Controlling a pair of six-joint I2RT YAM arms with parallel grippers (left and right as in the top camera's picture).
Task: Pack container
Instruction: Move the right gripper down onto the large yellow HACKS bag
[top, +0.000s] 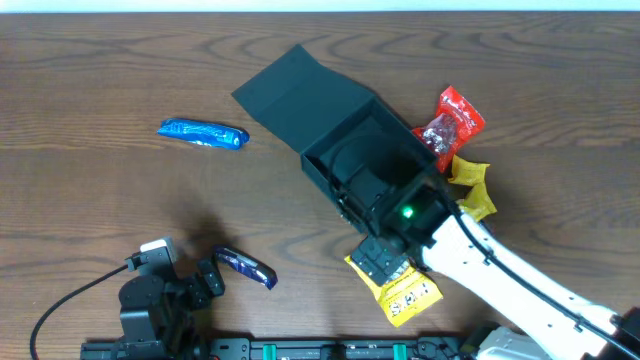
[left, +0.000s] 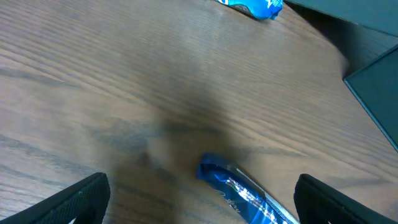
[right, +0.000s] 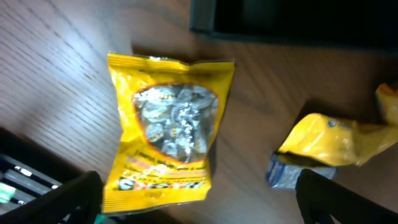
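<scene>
Teal-green cardboard container (top: 305, 100) stands mid-surface (top: 100, 220), its lid flap thrown back, just beyond my right gripper (right: 202, 199). That gripper hangs wide open above a yellow snack packet (right: 165, 146). My left gripper (left: 202, 196), also spread wide, hovers over a dark blue wrapper (left: 249, 199). A red packet (top: 455, 120) lies beside the container's right side.
</scene>
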